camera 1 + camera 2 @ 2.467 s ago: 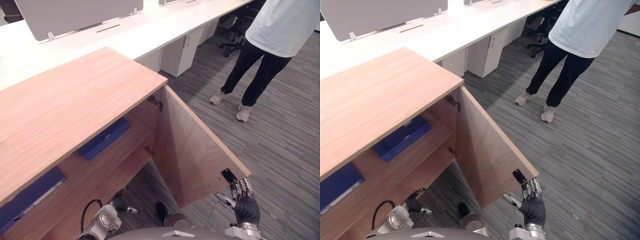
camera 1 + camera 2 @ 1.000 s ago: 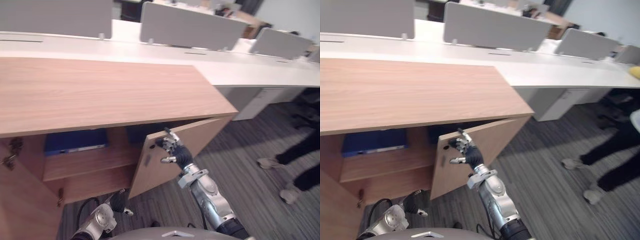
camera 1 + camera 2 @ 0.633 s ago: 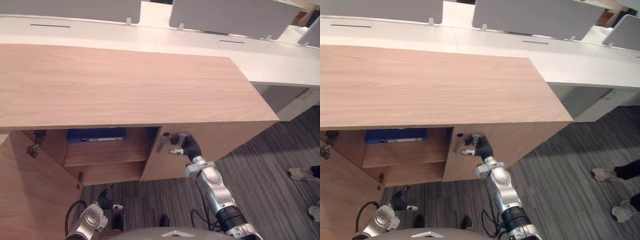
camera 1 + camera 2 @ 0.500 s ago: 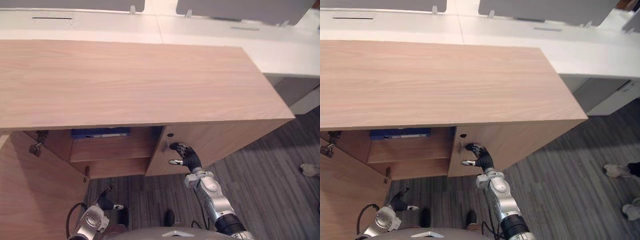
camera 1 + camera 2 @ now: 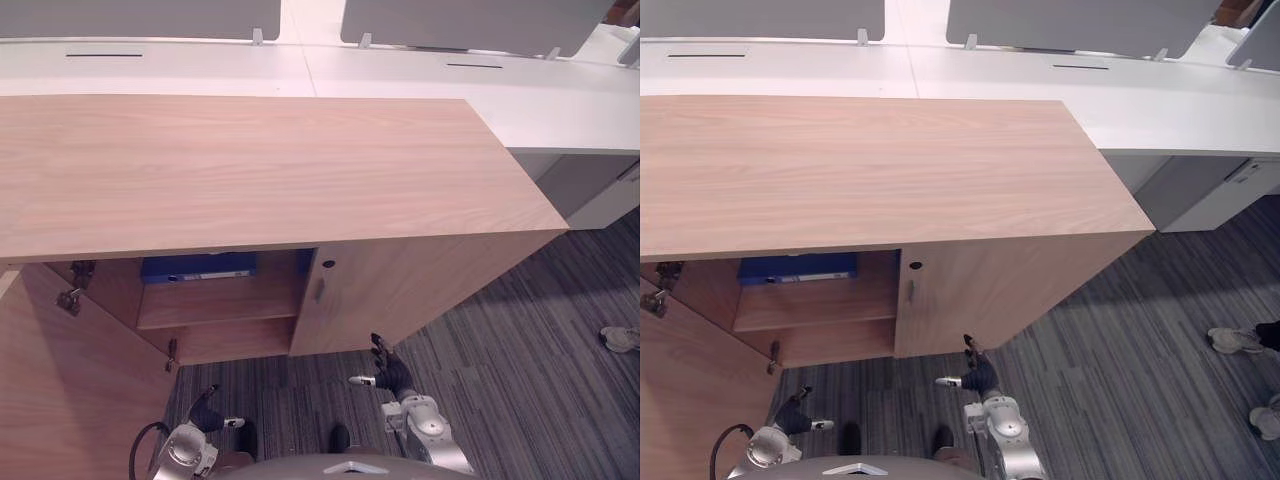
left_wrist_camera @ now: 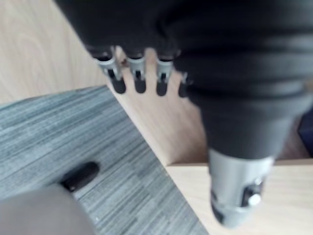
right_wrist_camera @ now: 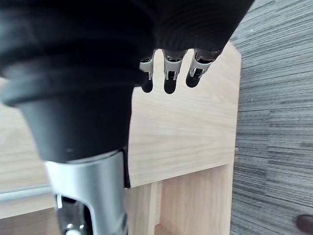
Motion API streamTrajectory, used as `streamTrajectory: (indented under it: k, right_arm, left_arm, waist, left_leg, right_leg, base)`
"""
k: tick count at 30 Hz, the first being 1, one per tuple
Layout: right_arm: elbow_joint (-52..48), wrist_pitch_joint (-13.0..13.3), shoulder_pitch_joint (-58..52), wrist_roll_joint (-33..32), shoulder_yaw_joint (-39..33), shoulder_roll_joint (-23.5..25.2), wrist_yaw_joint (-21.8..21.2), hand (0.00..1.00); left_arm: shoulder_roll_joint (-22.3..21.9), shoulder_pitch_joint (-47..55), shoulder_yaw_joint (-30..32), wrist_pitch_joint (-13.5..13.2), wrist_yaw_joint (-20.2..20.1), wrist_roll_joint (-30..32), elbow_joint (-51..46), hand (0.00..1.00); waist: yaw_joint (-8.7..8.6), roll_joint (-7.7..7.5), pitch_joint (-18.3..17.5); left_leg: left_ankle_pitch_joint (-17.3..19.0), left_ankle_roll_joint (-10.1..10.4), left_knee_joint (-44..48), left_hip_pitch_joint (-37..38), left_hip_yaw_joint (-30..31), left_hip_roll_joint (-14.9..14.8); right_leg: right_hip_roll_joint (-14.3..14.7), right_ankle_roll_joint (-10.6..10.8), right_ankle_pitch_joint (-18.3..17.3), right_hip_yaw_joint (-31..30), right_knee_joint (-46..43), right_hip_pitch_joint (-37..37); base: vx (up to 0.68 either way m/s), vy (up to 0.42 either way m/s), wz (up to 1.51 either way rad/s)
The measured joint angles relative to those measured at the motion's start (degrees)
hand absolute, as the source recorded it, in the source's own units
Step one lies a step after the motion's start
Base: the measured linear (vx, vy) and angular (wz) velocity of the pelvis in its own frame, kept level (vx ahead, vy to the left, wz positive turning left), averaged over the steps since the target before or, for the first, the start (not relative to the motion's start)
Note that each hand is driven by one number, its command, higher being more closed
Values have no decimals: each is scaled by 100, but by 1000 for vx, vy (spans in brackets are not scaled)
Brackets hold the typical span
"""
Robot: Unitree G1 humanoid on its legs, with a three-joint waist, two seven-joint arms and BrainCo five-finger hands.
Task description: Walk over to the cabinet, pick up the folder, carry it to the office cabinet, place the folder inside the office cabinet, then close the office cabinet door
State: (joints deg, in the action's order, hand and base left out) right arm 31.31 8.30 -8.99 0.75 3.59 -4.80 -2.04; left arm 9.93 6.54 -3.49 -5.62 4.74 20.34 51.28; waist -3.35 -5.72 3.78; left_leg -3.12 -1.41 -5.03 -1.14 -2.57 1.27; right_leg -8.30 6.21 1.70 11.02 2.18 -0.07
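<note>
Left eye view: the flat blue folder (image 5: 197, 267) lay on the upper shelf inside the light wooden office cabinet (image 5: 250, 170). Its right door (image 5: 400, 300) was closed and its left door (image 5: 70, 390) stood wide. The right hand (image 5: 390, 373) hung near the closed door without touching it, fingers straight and empty. The left hand (image 5: 207, 413) was low, fingers likewise extended.

Light: bright, even, from overhead. White counter (image 5: 560, 100) brightest, close to washed out. Cabinet (image 5: 260, 170) top evenly lit, no glare. Interior: shaded under the top; folder (image 5: 197, 267) dim within. Floor (image 5: 520, 340): soft shadow along the cabinet's right end, no hard edges. Wrist views: left hand (image 6: 137, 68) and right hand (image 7: 168, 58) covers near black, little detail; wood behind pale, well lit.
</note>
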Motion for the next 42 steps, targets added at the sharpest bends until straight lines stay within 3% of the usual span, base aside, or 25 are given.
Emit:
streamTrajectory:
  k: [5, 10, 17, 19, 22, 24, 25, 26, 28, 29, 31, 34, 42]
  right_arm:
    - [635, -16, 64, 203, -41, -25, 150, 0]
    - [977, -107, 245, 427, -45, -41, 211, 0]
    - [1268, -131, 245, 427, -64, -37, 273, 0]
    - [1449, -132, 273, 427, -171, -34, 383, 0]
    - [1578, -193, 330, 422, -285, -43, 424, 0]
    - [1701, -239, 451, 415, -394, -34, 480, 0]
    - [1698, -247, 512, 414, -446, -19, 525, 0]
    - [1689, -233, 537, 410, -498, 35, 553, 0]
    - [1681, -237, 591, 401, -660, -43, 631, 0]
    - [1699, -259, 627, 396, -729, -69, 644, 0]
    - [1701, -256, 578, 394, -776, -14, 642, 0]
    - [1714, -266, 650, 394, -947, 15, 648, 0]
    - [1960, -456, 660, 395, -1106, 15, 681, 0]
  left_arm:
    - [-32, 59, -5, 1, 4, -52, -13, 0]
    - [-37, -17, 5, 6, 13, -281, -21, 0]
    - [-59, -11, 128, 7, 114, -454, -49, 0]
    - [-147, -52, 132, 6, 124, -456, -44, 0]
    - [-220, -87, 162, 17, 172, -550, 1, 0]
    - [-263, -83, 258, 29, 253, -666, -5, 0]
    - [-316, -93, 364, 29, 292, -707, -20, 0]
    - [-325, -149, 477, 42, 354, -790, -22, 0]
    - [-440, -127, 545, 50, 375, -928, -31, 0]
    - [-493, -86, 627, 52, 421, -1125, -118, 0]
    - [-484, -51, 648, 48, 495, -1276, -156, 0]
    - [-539, 149, 864, 61, 528, -1462, -145, 0]
    - [-543, 422, 1976, 78, 756, -2283, -121, 0]
  waist:
    - [-12, 35, 13]
    - [-25, 121, 78]
    - [87, 196, 85]
    - [45, 308, 158]
    - [136, 445, 271]
    - [148, 527, 316]
    - [154, 508, 298]
    - [173, 360, 311]
    - [149, 526, 285]
    - [102, 557, 272]
    - [149, 447, 229]
    - [186, 459, 254]
    - [320, 513, 229]
  left_leg:
    - [75, 56, 5, 128, -354, -39]
    - [17, -6, 43, -9, -492, -78]
    - [-111, 114, 9, -143, 157, -97]
    - [-254, 210, 11, -336, 630, -112]
    - [-354, 273, 8, -387, 960, -92]
    - [-99, 279, 7, -407, 568, -193]
    - [234, 302, 6, -458, 382, -212]
    - [359, 177, 558, -677, -55, -201]
    - [338, 95, 1729, -991, -417, -342]
    - [306, 91, 1543, -909, -351, -319]
    - [-53, 150, 701, -573, -271, -280]
    - [-428, 132, 5, -201, -183, -259]
    - [-384, 193, -3, 14, 117, -194]
  right_leg:
    - [22, 4, 87, -305, -93, -103]
    - [22, -7, -98, -574, -707, -609]
    - [95, 20, -488, -530, -932, -532]
    - [254, -41, -520, -491, -769, -376]
    - [270, -128, -561, -168, -813, -241]
    - [242, -155, -591, 41, -931, -195]
    - [182, -205, -595, 199, -937, -212]
    - [-32, -242, -586, 391, -957, -299]
    - [-17, -249, -722, 593, -1199, -311]
    - [74, -225, -930, 685, -1343, -261]
    - [57, -297, -881, 885, -1117, -162]
    - [134, -218, -921, 1060, -1069, 50]
    - [163, -183, -955, 1163, -945, 471]
  base:
    - [13, 8, -34]
    - [-2, -4, -18]
    - [-34, -38, 46]
    - [-50, -83, 111]
    - [-26, -30, 77]
    - [-52, -17, 61]
    - [-44, 23, 64]
    - [-30, 27, 63]
    - [4, -8, 74]
    - [-16, -38, 87]
    - [-44, -20, 60]
    - [-43, -26, 28]
    - [-22, 0, 22]
